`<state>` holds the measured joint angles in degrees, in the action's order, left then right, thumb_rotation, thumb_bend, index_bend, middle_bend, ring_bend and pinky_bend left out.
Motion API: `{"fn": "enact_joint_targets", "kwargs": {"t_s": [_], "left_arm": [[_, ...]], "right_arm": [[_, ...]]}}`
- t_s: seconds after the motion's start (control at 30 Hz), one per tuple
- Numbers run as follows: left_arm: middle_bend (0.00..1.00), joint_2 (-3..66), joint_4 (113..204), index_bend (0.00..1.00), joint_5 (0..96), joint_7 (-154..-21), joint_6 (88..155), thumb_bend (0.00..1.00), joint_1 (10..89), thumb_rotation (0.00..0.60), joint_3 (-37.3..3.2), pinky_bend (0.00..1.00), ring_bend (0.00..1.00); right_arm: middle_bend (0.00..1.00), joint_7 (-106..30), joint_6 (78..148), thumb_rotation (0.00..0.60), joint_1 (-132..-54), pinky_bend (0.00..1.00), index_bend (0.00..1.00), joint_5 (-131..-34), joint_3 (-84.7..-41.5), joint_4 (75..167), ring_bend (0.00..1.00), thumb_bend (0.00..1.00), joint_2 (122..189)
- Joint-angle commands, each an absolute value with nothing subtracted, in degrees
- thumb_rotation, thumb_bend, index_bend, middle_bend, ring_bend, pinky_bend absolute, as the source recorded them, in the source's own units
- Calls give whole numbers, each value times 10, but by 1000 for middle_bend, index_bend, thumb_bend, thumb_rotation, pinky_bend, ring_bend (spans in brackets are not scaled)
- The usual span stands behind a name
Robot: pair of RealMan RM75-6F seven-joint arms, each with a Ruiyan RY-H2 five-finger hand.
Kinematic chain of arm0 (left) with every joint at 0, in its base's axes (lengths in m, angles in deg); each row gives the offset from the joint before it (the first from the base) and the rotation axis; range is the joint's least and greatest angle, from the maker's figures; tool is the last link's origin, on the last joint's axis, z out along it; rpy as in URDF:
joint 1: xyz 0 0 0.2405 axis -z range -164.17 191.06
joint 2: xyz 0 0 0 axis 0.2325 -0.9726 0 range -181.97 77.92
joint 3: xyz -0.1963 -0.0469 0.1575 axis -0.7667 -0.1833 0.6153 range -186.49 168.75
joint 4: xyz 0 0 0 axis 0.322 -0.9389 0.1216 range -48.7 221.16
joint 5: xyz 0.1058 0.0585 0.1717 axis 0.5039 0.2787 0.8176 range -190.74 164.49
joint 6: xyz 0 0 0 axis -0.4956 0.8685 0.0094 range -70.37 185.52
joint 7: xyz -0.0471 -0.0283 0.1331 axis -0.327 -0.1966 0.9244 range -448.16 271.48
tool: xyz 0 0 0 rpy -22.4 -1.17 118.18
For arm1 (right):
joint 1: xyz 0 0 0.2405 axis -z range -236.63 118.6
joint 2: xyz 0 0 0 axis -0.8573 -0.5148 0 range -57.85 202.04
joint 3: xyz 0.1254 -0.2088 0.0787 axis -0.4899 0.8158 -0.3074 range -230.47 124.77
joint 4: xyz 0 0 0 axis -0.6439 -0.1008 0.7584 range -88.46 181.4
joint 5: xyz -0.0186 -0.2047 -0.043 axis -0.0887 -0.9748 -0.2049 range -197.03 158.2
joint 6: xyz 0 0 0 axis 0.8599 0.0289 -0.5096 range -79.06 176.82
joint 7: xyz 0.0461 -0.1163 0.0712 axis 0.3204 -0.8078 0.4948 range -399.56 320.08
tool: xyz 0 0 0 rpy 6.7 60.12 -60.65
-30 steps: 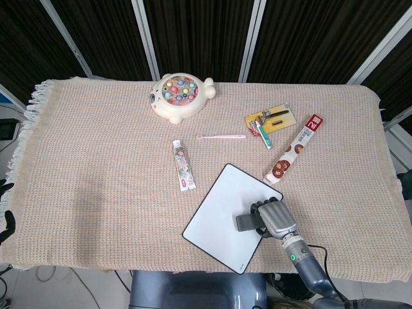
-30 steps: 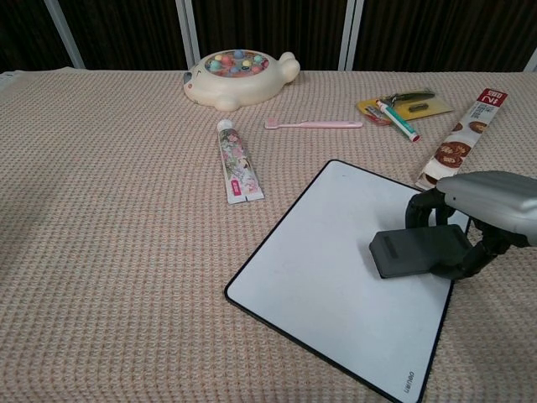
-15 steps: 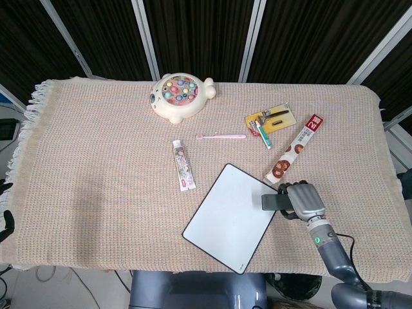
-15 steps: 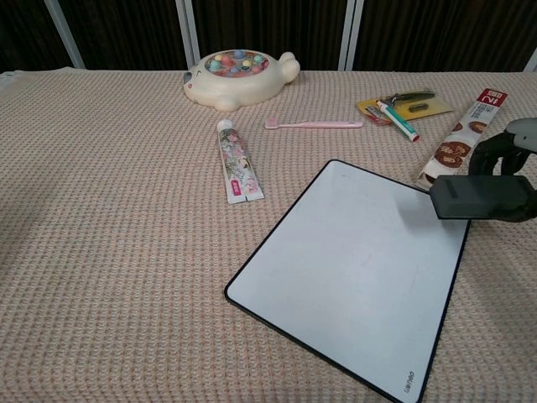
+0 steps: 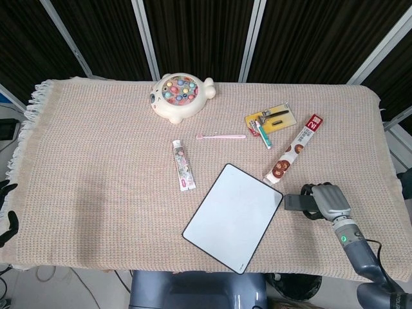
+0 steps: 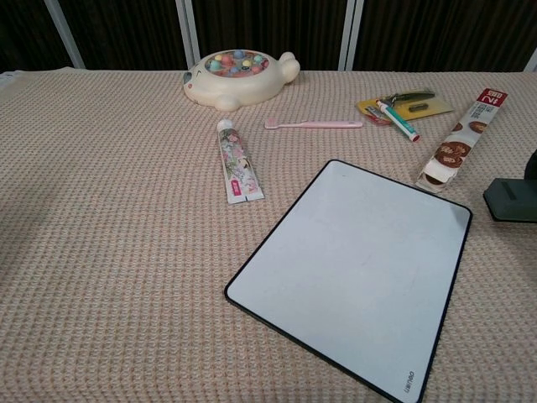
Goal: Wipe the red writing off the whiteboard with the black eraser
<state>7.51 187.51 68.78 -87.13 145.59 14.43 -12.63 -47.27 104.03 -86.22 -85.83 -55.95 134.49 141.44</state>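
Head view shows the right hand [image 5: 327, 201] off the board's right edge, over the woven cloth, its fingers curled around the black eraser [image 5: 298, 203]. The eraser's long axis runs roughly 3-to-9 o'clock, sticking out of the hand toward the whiteboard [image 5: 233, 216]. The board lies tilted on the cloth at about 9 o'clock from the hand, near it but apart, and its surface reads as plain white in both views; I can make out no red marks on it.

From the chest view only the eraser's end shows at the right edge, so whether it rests on the cloth or hangs just above I cannot tell.

The left hand [image 5: 6, 219] is barely visible at the far 9 o'clock edge; I cannot tell how its fingers lie. The right hand is much the nearer one, so I judge any last pass or set-down falls to it.
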Motion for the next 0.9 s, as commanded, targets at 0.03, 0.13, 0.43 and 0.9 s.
{"fn": "enact_joint_targets", "kwargs": {"t_s": [0.03,0.13,0.43,0.9], "left_arm": [[87,75,1875,165,688,-871,1457,639,144,600,-126,0,23],[87,75,1875,165,688,-872,1457,639,144,600,-126,0,23],[87,72,1877,162,690,-875,1457,639,143,600,-126,0,23],[87,72,1876,160,691,-878,1460,640,142,600,-126,0,23]], "right_arm": [[477,-443,1040,600,-850,282,553,-887,-551,1299,416,405,1429],[432,-433,1027,600,-852,263,459,-894,-546,1287,382,380,1431],[44,-441,999,600,-856,145,80,-886,-539,1286,75,221,1424],[0,-464,1123,600,-806,134,0,-895,-558,1403,6,128,1351]]}}
